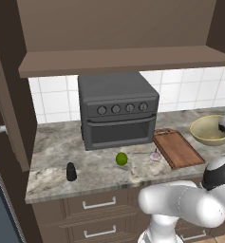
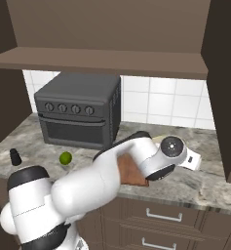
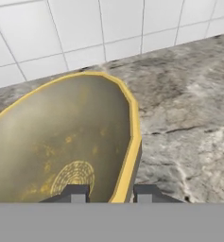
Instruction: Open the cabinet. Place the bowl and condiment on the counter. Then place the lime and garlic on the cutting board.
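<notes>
Olive-beige bowl (image 3: 61, 151) rim pinched between hand (image 3: 111, 193) fingers close up; lime (image 1: 121, 159) in left base view.

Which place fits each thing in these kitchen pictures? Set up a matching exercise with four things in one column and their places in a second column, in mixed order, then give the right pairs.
Things:
1. lime
2. condiment
3. bowl
4. garlic

Places:
A. on the counter, right of the cutting board, its rim between the claw fingers
B. close beside the cutting board's left edge
C. near the counter's front edge, left of the oven
D. in front of the oven, between condiment and garlic

Pairs: 1-D, 2-C, 3-A, 4-B
</notes>
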